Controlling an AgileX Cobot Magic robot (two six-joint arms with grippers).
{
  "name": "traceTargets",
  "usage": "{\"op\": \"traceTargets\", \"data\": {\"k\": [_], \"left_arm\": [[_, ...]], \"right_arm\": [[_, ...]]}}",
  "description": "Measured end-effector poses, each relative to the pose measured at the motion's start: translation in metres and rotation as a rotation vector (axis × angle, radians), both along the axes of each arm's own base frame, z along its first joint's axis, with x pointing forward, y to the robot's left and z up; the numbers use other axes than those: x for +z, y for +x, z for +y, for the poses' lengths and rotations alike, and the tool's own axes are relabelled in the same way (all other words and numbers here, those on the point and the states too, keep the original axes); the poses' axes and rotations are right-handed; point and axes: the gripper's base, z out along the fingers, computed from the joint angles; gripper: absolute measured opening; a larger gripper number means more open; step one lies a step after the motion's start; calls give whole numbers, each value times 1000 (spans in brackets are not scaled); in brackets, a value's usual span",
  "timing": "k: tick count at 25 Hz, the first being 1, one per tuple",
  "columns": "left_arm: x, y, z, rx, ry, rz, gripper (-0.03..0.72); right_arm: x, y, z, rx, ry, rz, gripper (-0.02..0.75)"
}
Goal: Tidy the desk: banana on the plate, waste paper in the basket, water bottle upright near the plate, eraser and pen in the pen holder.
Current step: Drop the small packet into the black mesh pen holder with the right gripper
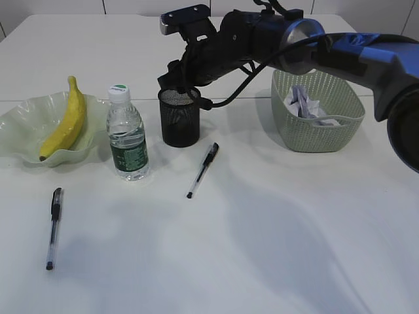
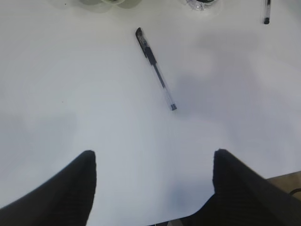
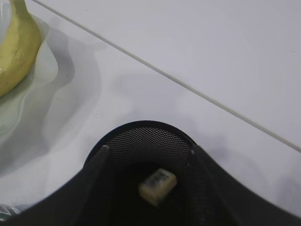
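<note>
Lying diagonal, pen (image 1: 203,169) tip toward near-left, eraser (image 3: 157,186) tilted in holder (image 1: 179,118)

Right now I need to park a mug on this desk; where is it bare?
Bare: the near right, in front of the basket, and between the two pens. Crowded: the back row of plate, water bottle and pen holder.

White table (image 1: 275,248): plate (image 1: 19,140), bottle (image 1: 127,134), holder (image 1: 179,118), basket (image 1: 316,111), two pens (image 1: 203,170)

pen holder (image 1: 179,118): black wire mesh | plate (image 1: 19,134): glossy translucent | basket (image 1: 317,134): woven plastic | table (image 1: 262,248): matt white
</note>
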Motion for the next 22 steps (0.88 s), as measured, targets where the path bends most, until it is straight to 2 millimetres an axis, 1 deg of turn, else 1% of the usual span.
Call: {"op": "traceTargets", "data": {"k": [11, 22], "left_arm": [[0, 0, 0, 0, 0, 2, 550], [-1, -1, 0, 0, 3, 15, 550]], "right_arm": [[0, 0, 0, 0, 0, 1, 378], [-7, -6, -1, 19, -40, 94, 379]]}}
